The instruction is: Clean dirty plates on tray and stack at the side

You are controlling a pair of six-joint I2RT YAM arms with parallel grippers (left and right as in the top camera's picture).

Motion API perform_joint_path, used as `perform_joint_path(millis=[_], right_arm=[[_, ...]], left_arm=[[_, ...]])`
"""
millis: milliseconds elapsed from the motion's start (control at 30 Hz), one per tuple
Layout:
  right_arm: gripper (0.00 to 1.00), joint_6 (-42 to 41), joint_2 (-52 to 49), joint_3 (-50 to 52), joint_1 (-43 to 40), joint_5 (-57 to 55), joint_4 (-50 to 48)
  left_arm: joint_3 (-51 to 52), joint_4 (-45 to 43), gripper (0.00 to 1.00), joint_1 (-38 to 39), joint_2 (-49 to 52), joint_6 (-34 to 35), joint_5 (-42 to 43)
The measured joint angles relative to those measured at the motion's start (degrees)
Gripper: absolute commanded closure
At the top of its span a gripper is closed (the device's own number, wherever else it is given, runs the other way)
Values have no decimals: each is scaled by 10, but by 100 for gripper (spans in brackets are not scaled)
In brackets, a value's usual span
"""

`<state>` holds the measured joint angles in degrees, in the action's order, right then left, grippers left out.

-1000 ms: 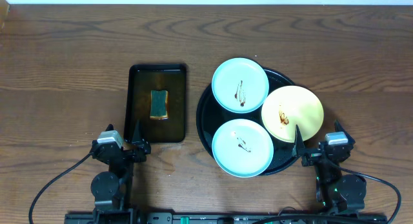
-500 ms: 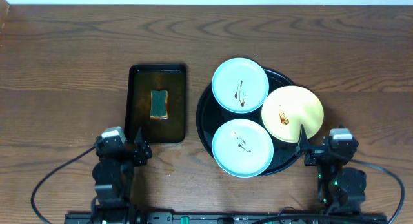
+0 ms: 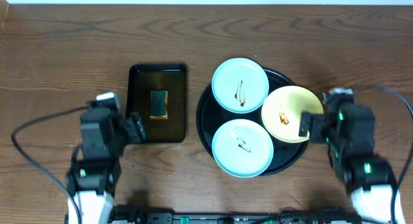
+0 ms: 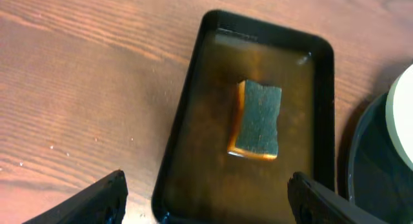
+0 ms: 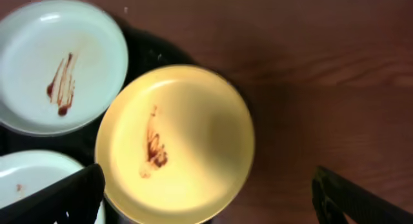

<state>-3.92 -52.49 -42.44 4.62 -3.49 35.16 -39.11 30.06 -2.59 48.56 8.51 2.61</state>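
Note:
Three plates streaked with brown sauce lie on the round black tray (image 3: 202, 118): a pale blue one (image 3: 240, 85) at the back, a yellow one (image 3: 287, 114) at the right and a pale blue one (image 3: 242, 147) at the front. My right gripper (image 3: 310, 126) hangs open above the yellow plate's near right edge. In the right wrist view its open gripper (image 5: 208, 179) spans the yellow plate (image 5: 187, 121), holding nothing. My left gripper (image 3: 135, 128) is open over the small rectangular tray's near left corner, and the left wrist view shows this gripper (image 4: 206, 182) empty.
A dark rectangular tray (image 4: 182, 127) of brownish water holds a green-and-yellow sponge (image 4: 257, 119), left of the round tray (image 4: 371, 166). Bare wooden table (image 3: 361, 62) lies to the right and behind. Cables trail from both arms at the front.
Both grippers have moved slightly forward, the left toward the sponge tray, the right over the yellow plate's edge. Both grippers stayed open.

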Motion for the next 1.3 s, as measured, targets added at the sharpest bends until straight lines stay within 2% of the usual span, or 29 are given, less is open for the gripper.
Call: perform_joint_path(millis=[133, 333, 533, 733, 867, 1067, 1267, 1300], right_arm=[[1, -2, -106, -77, 0, 21, 42], [1, -2, -168, -111, 0, 35, 48], [1, -34, -168, -111, -48, 10, 68], [1, -49, -168, -111, -99, 32, 71], [1, -51, -168, -111, -102, 46, 71], [1, -53, -168, -111, -102, 58, 71], [1, -53, -168, -111, -102, 65, 74], [1, -53, -168, -111, -102, 65, 75]], left_arm=[[-99, 74, 20, 0, 93, 0, 0], [-130, 93, 20, 0, 155, 0, 0], [-130, 3, 20, 1, 170, 0, 52], [-133, -62, 22, 32, 229, 0, 60], [-133, -80, 24, 69, 292, -16, 45], [-133, -106, 24, 123, 376, -31, -23], [-133, -124, 24, 132, 435, -35, -52], [-133, -125, 26, 132, 440, -37, -54]])
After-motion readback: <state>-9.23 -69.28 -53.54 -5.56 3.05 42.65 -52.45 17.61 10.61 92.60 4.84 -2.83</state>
